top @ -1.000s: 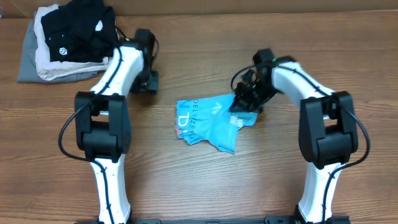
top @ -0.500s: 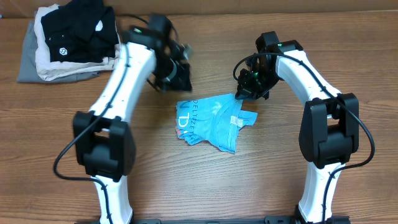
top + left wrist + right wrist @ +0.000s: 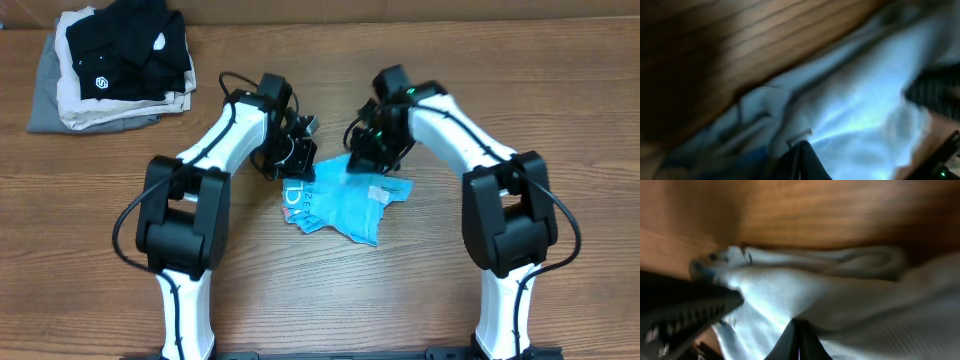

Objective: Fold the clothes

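The clothes (image 3: 340,200), a light blue T-shirt with white lettering, lie crumpled on the wooden table between the two arms. My right gripper (image 3: 362,155) sits at the shirt's upper edge. In the right wrist view its fingers (image 3: 799,324) are shut, with the pale fabric (image 3: 840,300) gathered in creases right at their tips. My left gripper (image 3: 297,165) is at the shirt's upper left corner. In the left wrist view it (image 3: 801,146) is shut, tips resting against the blue cloth (image 3: 865,110) beside a small white tag (image 3: 800,134). No fold shows between them.
A stack of folded garments stands at the back left: a black one with a white logo (image 3: 125,50) on top of a beige one (image 3: 75,105) and a grey one (image 3: 45,100). The two grippers are close together above the shirt.
My left arm swung from the back left over to the shirt's upper left corner, its gripper closing on the way. My right gripper shifted left along the shirt's top edge, and the fabric there followed.
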